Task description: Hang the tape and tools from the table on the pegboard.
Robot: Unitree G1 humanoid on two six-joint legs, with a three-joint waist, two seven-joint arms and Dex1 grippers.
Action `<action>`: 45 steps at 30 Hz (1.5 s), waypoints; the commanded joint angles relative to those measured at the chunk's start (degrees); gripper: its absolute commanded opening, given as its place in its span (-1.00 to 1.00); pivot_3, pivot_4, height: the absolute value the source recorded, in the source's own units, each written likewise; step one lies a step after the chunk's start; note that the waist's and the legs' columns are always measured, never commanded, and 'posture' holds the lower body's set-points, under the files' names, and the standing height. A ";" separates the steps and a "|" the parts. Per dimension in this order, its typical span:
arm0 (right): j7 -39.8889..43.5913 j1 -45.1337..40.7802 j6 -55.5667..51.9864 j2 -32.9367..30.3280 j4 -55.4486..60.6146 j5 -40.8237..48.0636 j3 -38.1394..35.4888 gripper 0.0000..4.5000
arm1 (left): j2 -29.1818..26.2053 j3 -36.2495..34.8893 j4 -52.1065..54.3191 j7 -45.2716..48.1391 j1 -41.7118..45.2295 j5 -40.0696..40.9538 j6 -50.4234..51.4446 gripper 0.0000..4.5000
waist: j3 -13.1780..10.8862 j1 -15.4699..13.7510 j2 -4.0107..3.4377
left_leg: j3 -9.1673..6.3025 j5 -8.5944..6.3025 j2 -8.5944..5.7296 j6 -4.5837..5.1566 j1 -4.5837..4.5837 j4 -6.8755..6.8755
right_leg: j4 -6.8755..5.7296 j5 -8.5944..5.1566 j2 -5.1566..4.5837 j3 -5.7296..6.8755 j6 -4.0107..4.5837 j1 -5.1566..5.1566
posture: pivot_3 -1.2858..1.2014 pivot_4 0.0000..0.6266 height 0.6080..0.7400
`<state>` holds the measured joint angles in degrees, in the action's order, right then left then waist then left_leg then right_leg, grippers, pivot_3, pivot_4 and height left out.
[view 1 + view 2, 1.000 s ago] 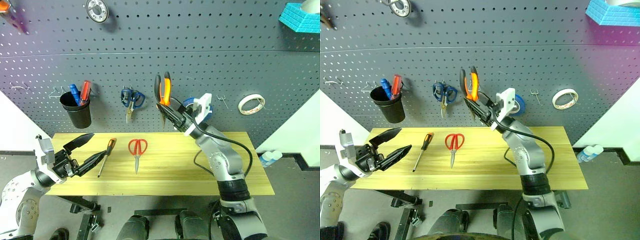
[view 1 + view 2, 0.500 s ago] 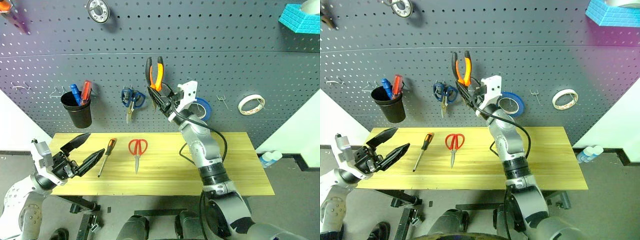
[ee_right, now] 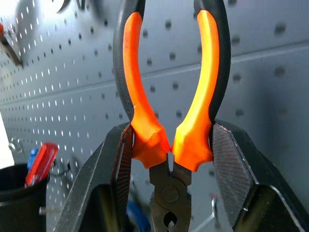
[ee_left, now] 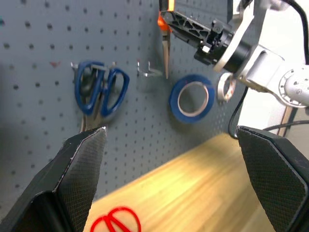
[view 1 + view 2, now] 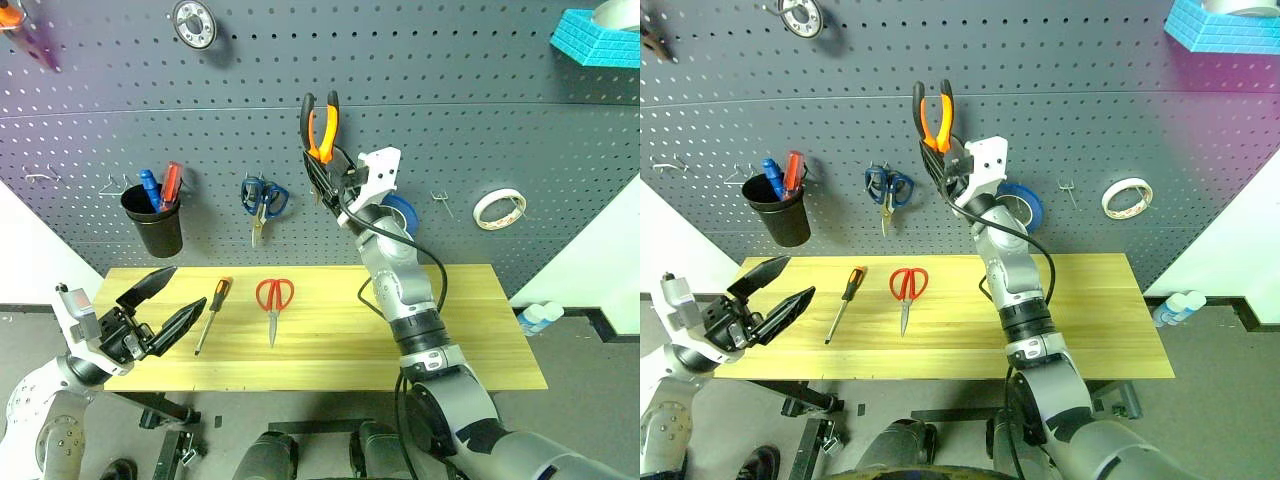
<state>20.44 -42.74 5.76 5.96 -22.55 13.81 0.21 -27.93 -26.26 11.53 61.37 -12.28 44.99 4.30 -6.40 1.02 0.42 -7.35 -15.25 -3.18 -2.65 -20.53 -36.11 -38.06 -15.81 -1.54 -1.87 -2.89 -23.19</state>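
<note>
My right gripper (image 5: 326, 178) is shut on the orange-and-black pliers (image 5: 320, 125) and holds them up against the pegboard (image 5: 450, 120), handles upward. My fingers (image 3: 118, 159) clamp the lower ends of both handles of the pliers (image 3: 137, 101). The blue tape (image 5: 405, 213) hangs on the board behind that arm. On the table (image 5: 480, 330) lie the red-handled scissors (image 5: 274, 295) and the screwdriver (image 5: 213, 312). Over the table's left end, my left gripper (image 5: 190, 291) is open and empty, just left of the screwdriver.
On the board hang a black cup (image 5: 153, 225) with blue and red screwdrivers, blue-handled scissors (image 5: 263, 197), a whitish tape roll (image 5: 502, 207) and a bare hook (image 5: 443, 203). Another bare hook (image 4: 147, 72) sits just beside the pliers' tip.
My right gripper has lifted the pliers higher along the pegboard and slightly left, so the blue tape now shows beside the arm. The left gripper has stayed in place, open.
</note>
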 commanded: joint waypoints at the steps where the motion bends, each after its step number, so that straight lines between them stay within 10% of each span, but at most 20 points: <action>1: 0.08 -3.70 2.78 1.07 -0.45 0.83 -0.93 -0.09 | 0.22 -2.10 1.83 0.38 0.39 2.24 -1.23 1.00 | 0.00 0.01 0.00 | 0.03 0.00 0.00 0.00 0.03 0.00 | -0.01 0.00 0.00 -0.03 0.00 0.02 | 0.06 -0.88 1.00; 45: -8.89 -13.66 21.31 -1.18 -31.05 -8.52 -4.09 -0.09 | -0.46 -4.46 11.59 -3.53 -8.36 5.12 2.25 1.00 | -1.77 -0.01 -0.12 | 0.47 0.00 0.08 0.05 0.17 0.02 | -0.02 -0.13 0.06 -0.47 0.18 0.02 | 0.11 -0.47 1.00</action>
<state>12.73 -55.38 25.85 5.42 -53.40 6.28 -3.97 -27.51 -29.01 21.04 58.21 -20.28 49.06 6.75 -8.16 1.01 0.29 -6.88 -15.25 -3.09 -2.59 -20.35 -36.09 -38.08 -15.94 -1.48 -2.34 -2.70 -23.17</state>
